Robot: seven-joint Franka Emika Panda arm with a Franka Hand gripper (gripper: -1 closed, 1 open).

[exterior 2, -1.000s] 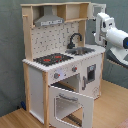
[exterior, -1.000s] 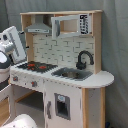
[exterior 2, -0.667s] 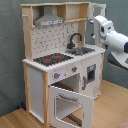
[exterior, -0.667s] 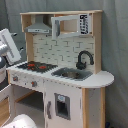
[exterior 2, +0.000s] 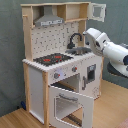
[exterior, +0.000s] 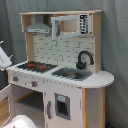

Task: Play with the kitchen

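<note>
The toy play kitchen is seen standing on a wooden floor in the second exterior view, against a grey backdrop. The white robot arm is reached in from the second exterior view's right, and its front end is held in front of the kitchen, away from the black tap and the sink. The gripper itself is hidden behind the arm's white body (whether it is wide or narrow cannot be told). Below and to the second exterior view's left of the arm, the windowed oven door is hung open. The black-red hob and grey hood are shown in both exterior views.
</note>
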